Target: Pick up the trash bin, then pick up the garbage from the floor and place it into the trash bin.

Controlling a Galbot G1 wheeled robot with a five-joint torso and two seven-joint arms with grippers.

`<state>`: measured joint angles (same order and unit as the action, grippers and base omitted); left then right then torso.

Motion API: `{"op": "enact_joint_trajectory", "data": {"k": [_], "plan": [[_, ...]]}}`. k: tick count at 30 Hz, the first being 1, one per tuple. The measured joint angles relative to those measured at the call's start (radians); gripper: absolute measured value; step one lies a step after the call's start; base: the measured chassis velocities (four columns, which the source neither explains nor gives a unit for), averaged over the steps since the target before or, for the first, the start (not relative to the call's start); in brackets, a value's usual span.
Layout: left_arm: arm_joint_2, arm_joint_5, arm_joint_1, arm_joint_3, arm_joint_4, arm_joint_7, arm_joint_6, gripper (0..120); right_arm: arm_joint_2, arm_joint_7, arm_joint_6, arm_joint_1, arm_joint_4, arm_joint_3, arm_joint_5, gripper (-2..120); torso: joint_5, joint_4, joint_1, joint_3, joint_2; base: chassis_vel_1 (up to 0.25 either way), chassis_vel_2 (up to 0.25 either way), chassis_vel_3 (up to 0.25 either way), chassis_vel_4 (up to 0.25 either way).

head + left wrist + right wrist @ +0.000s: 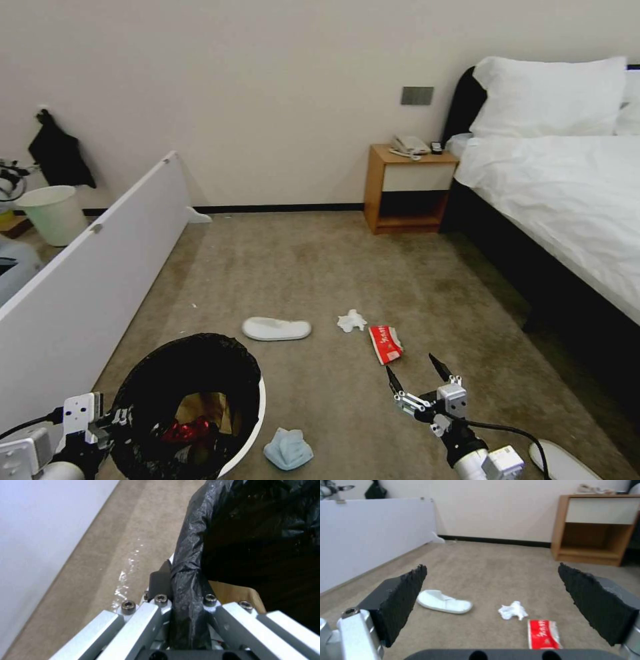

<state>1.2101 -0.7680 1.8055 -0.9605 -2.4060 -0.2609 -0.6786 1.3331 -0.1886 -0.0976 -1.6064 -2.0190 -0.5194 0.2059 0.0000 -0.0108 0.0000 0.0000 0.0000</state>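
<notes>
The trash bin [250, 427], white with a black bag over its rim, hangs at lower left, and my left gripper [117, 419] is shut on its rim [186, 590]. Brown paper and a red can lie inside it. My right gripper [415, 373] hovers open above the carpet, just in front of the red-white packet [385, 343] [544, 633]. Ahead lie a white tissue [351, 321] [512, 610] and a white slipper [276, 328] [444, 602]. A light-blue cloth [288, 448] lies beside the bin. Another slipper [563, 461] sits at the lower right.
A white panel [93, 280] runs along the left. Behind it stands an unlined pale bin [55, 213]. A wooden nightstand [407, 190] stands at the back wall and a bed [560, 193] with a dark frame fills the right side.
</notes>
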Motion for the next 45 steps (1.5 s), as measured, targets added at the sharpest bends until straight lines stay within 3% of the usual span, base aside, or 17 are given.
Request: {"op": "enact_joint_trajectory", "data": {"k": [12, 22, 33, 39, 45], "plan": [[0.003, 0.009, 0.008, 0.008, -0.007, -0.001, 0.002, 3, -0.033, 0.025, -0.019, -0.006, 0.034, 0.024, -0.018, 100, 0.0, -0.0002, 0.0, 0.0, 0.0, 0.013, 0.015, 0.016, 0.01], [-0.01, 0.034, 0.02, 0.009, -0.027, -0.002, 0.0, 3, -0.168, 0.021, 0.091, 0.129, 0.121, 0.234, 0.02, 100, 0.0, -0.0001, 0.0, 0.0, 0.0, 0.0, 0.0, 0.0, 0.0], [0.007, 0.062, 0.035, 0.0, -0.051, -0.005, -0.009, 3, -0.296, 0.056, 0.287, 0.382, 0.276, 0.511, 0.174, 100, 0.0, 0.0, 0.0, 0.0, 0.0, 0.0, 0.0, 0.0, 0.0], [0.014, 0.071, 0.037, 0.0, -0.052, -0.005, -0.01, 3, -0.312, 0.051, 0.341, 0.453, 0.343, 0.574, 0.222, 100, -0.0001, -0.0002, 0.0, 0.0, 0.0, 0.0, 0.0, 0.0, 0.0], [0.016, 0.075, 0.035, 0.004, -0.053, -0.006, -0.013, 3, -0.268, 0.02, 0.339, 0.509, 0.454, 0.615, 0.214, 100, -0.0001, -0.0001, 0.0, 0.0, 0.0, 0.0, 0.0, 0.0, 0.0]]}}
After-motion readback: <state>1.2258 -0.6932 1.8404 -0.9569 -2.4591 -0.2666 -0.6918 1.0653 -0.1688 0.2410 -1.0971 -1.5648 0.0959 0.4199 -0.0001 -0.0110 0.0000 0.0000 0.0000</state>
